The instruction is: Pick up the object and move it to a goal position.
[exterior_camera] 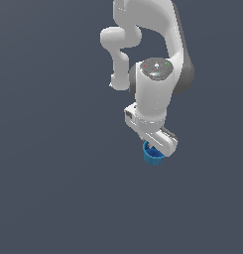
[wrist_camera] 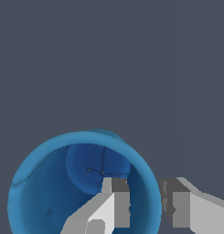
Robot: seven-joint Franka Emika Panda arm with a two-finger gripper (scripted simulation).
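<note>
- Plain dark grey floor (exterior_camera: 53,188) filling both views; no goal marker visible anywhere, so goal position cannot be told.
- White Panda arm (exterior_camera: 152,44) entering from top centre of exterior view, bending down to wrist right of centre.
- Gripper (exterior_camera: 157,149) just below centre-right of exterior view, sitting directly over the cup and hiding part of it.
- Blue cup (exterior_camera: 153,158) just below and right of centre in exterior view; lower left of wrist view (wrist_camera: 40,183), hollow top facing the camera, bottom visible inside.
- Fingers (wrist_camera: 115,201) straddling the cup wall in wrist view: one pad inside the hollow, the other outside the rim at lower right. Jaws parted, a gap on either side of the wall, not yet clamped.
- Cannot tell whether cup rests on the floor or is raised; no clear shadow.
- Step in hand, judged: closing on the rim for a wall pinch.
- For a good grasp: keep wall centred between pads, get pads well down past the rim, close evenly so cup does not tip or skid.
- Risk, judged: thin curved wall, pinch may slip or rotate; lift straight up, slow.
</note>
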